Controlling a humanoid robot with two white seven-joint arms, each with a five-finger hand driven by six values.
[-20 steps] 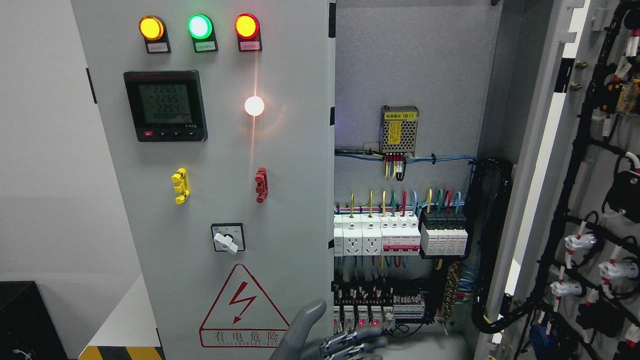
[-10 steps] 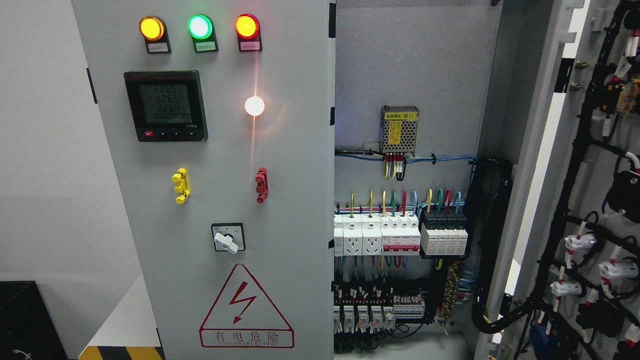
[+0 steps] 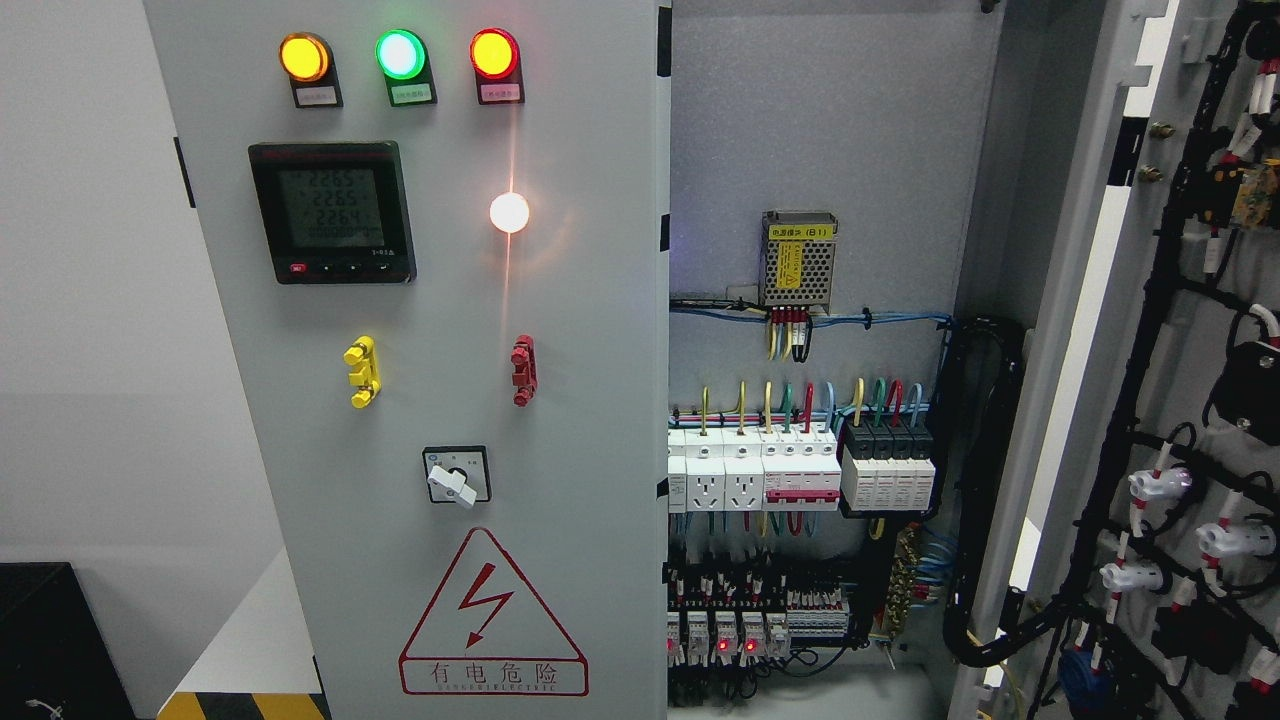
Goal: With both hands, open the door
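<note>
The grey cabinet's left door [image 3: 440, 300] fills the middle of the head view and stands closed or nearly so. It carries four lit lamps [image 3: 400, 54], a black meter [image 3: 332, 212], a yellow handle [image 3: 360, 372], a red handle [image 3: 522, 370], a rotary switch [image 3: 455, 475] and a red warning triangle [image 3: 490, 615]. The right door [image 3: 1180, 400] is swung wide open at the far right, showing wiring on its inner face. Between them the cabinet interior [image 3: 810, 450] shows breakers and coloured wires. Neither hand is in view.
A white wall lies at the left, with a black box [image 3: 45, 640] at the lower left and a yellow-black striped edge [image 3: 240, 705] at the bottom. A thick black cable bundle [image 3: 985, 500] runs along the open door's hinge side.
A grey hand that showed at the bottom edge near the left door's lower right corner one second ago has dropped out of view. The doors have not moved.
</note>
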